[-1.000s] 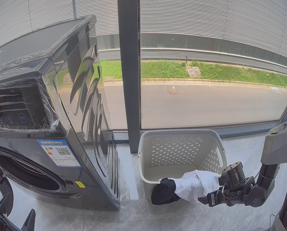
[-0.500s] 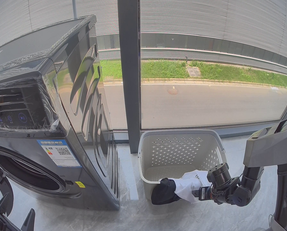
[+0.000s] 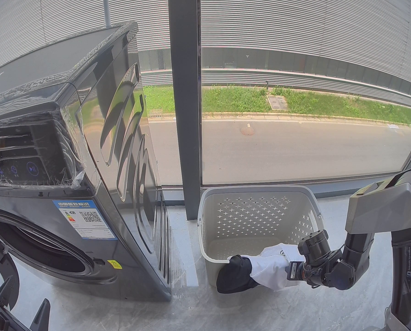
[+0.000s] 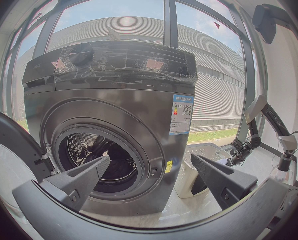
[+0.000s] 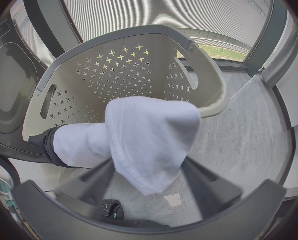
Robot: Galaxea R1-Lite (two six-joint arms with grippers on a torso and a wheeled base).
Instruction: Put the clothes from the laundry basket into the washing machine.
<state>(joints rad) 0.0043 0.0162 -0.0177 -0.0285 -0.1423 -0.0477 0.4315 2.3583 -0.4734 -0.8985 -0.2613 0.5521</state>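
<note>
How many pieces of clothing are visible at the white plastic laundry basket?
2. A white fabric garment hangs over the near rim of the white plastic laundry basket, at the right tool. A black garment hangs beside it. More may lie hidden inside.

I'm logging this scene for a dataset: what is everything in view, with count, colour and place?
washer: 1, dark grey, on the left, its door open
basket: 1, pale grey, on the floor right of the washer
white cloth: 1, white, draped over the basket's near rim
black cloth: 1, black, hanging outside the basket at the white cloth's end
pillar: 1, dark grey, in the window behind
floor: 1, grey, marbled
left gripper: 1, black, open, low before the washer's opening
right gripper: 1, black, open, fingers either side of the white cloth
</note>
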